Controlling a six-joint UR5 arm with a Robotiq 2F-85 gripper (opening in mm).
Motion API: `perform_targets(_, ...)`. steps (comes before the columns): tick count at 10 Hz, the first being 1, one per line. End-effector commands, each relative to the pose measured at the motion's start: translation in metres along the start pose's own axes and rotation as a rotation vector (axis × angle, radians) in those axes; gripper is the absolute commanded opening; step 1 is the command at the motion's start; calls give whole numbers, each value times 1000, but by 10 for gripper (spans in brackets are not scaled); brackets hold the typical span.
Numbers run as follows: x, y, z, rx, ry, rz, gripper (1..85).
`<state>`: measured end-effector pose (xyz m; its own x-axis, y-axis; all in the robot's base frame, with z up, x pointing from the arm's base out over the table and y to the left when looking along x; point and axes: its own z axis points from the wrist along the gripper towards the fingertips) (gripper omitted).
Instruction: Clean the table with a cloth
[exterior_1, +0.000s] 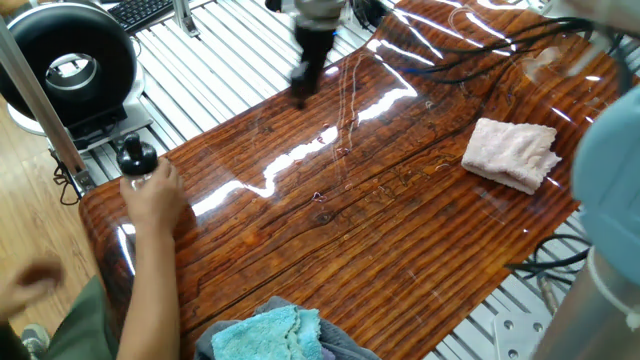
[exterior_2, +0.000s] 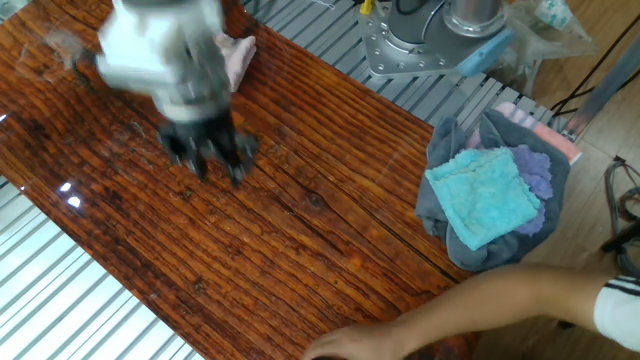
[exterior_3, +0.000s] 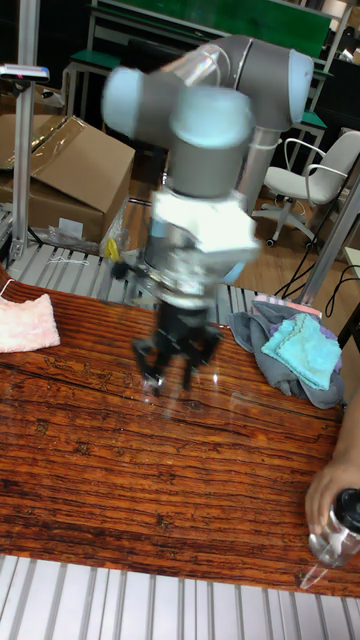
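The pale pink cloth (exterior_1: 512, 152) lies bunched on the glossy reddish-brown table (exterior_1: 380, 230) at its right side. It also shows past the arm as the cloth (exterior_2: 238, 58) and at the left edge as the cloth (exterior_3: 25, 322). My gripper (exterior_1: 300, 90) is motion-blurred over the far part of the table, well left of the cloth. Seen as the gripper (exterior_2: 212, 170) and the gripper (exterior_3: 172, 378), it points down well above the wood, open, with nothing between its fingers.
A person's hand (exterior_1: 150, 190) holds a black-capped bottle (exterior_1: 135, 157) at the table's left corner. A turquoise cloth (exterior_1: 268, 335) lies on a grey bundle at the near edge. Black cables (exterior_1: 440, 60) trail over the far tabletop. Ribbed metal frame (exterior_1: 210, 70) borders the wood.
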<state>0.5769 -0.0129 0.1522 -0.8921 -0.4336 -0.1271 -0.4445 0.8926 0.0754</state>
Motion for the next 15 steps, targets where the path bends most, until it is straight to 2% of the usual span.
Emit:
perform_targets(1, 75, -40, -24, -10, -20, -41, 473)
perform_targets(2, 81, -40, -26, -28, -24, -45, 493)
perform_targets(4, 85, -44, -26, -13, -7, -40, 540)
perform_targets(6, 85, -51, -26, 12, -5, 3, 540)
perform_targets(7, 82, -51, -26, 14, -18, 29, 530)
perform_targets(8, 85, -54, -26, 23, -9, 54, 520)
perform_targets(9, 91, -57, -26, 37, 14, 53, 407)
perform_targets(10, 111, -68, -34, 27, 19, 14, 403)
perform_targets(12, 165, -106, -42, 22, -37, -46, 460)
perform_targets(14, 202, -117, -52, -33, -74, -68, 497)
perform_targets(15, 220, -120, -57, -43, -62, -68, 503)
